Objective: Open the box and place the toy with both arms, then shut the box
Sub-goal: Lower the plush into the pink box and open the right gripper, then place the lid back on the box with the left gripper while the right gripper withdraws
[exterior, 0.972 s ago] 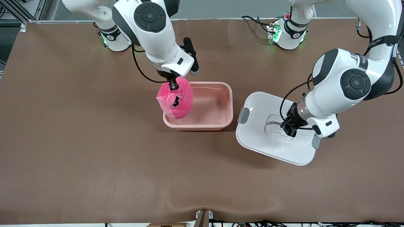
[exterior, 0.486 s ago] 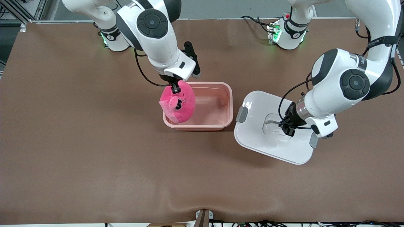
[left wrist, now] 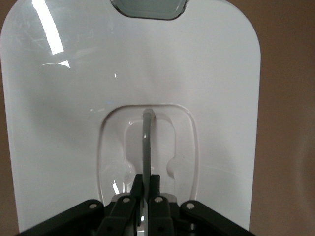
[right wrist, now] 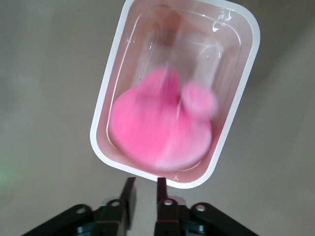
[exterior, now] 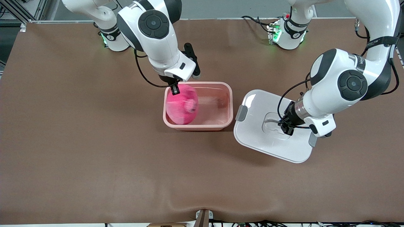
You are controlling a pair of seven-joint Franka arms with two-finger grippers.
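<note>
The pink toy (exterior: 182, 107) (right wrist: 162, 130) shows blurred inside the open pale pink box (exterior: 221, 126) (right wrist: 248, 73), at the box's end toward the right arm. My right gripper (exterior: 174, 89) (right wrist: 146, 183) hangs over that end's rim, open, with nothing between its fingers and the toy free of it. The white lid (exterior: 262, 142) (left wrist: 74, 98) is held tilted well above the table beside the box, toward the left arm's end. My left gripper (exterior: 285, 128) (left wrist: 146, 178) is shut on the clear handle (left wrist: 146, 137) in the lid's recessed middle.
Grey clips (exterior: 240, 113) (exterior: 312, 139) sit at both short ends of the lid. A brown mat (exterior: 94, 157) covers the table, with broad bare areas nearer the front camera and toward the right arm's end. Both arm bases (exterior: 113, 37) (exterior: 288, 34) stand along the table's robot side.
The right gripper has opened and the toy has dropped from it into the box. The left arm has carried the lid a little toward the box.
</note>
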